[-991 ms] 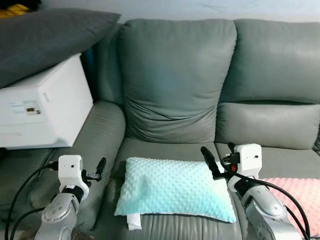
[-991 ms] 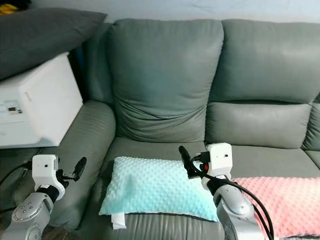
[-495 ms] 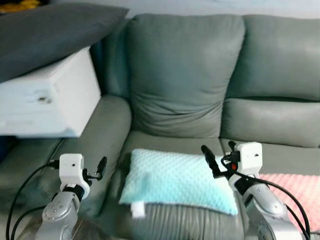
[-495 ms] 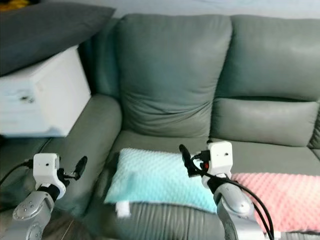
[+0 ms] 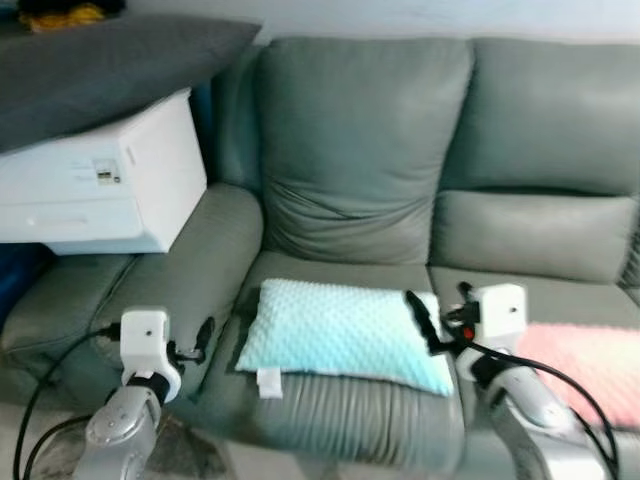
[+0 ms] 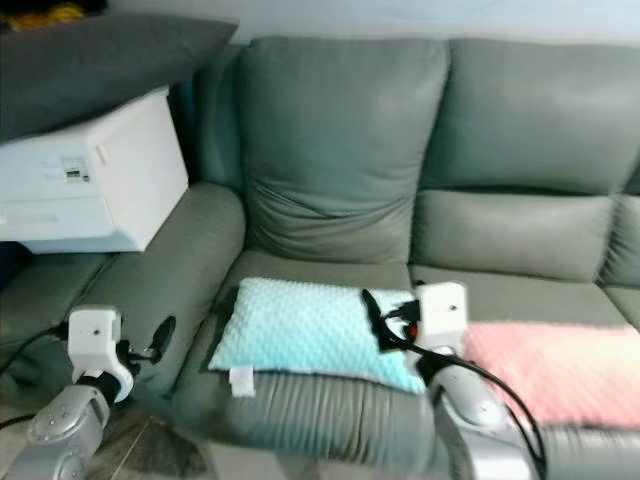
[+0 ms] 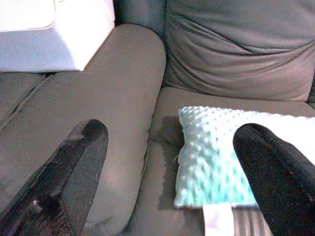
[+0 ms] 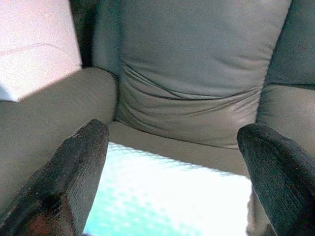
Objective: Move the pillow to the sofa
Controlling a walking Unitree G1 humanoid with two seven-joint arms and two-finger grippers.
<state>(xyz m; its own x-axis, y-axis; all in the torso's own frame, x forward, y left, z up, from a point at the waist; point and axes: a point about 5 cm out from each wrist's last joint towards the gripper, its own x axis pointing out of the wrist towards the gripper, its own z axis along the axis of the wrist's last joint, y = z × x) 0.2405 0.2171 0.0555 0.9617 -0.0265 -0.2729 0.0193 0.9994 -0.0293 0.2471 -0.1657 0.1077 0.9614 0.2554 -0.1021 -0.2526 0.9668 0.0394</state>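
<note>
The pale blue dimpled pillow (image 5: 345, 335) is seen lying flat on the seat cushion of the grey sofa (image 5: 360, 150), in the lower middle of the left eye frame, with its long axis running across the picture from left to right and a small white tag at its lower left corner. It is thus already supported by the sofa, and the placement is judged to be essentially complete. The right gripper (image 5: 432, 322) is shown at the lower right of centre, in front of the pillow's right end, with its fingers spread apart and nothing held between them; in the right wrist view the pillow (image 8: 172, 199) is seen below and between the two black fingers (image 8: 78, 182). The left gripper (image 5: 198, 340) is placed at the lower left, over the front of the armrest and just beside the pillow's left end; its fingers are likewise apart and empty, and the pillow's corner (image 7: 216, 157) is seen ahead of it toward one finger. The right arm is therefore the nearer to the pillow, though each gripper stands at one short end. A pink pillow (image 5: 585, 360) lies at the lower right, and a white box (image 5: 110, 180) rests at the upper left beneath a dark grey cushion (image 5: 110, 65).
</note>
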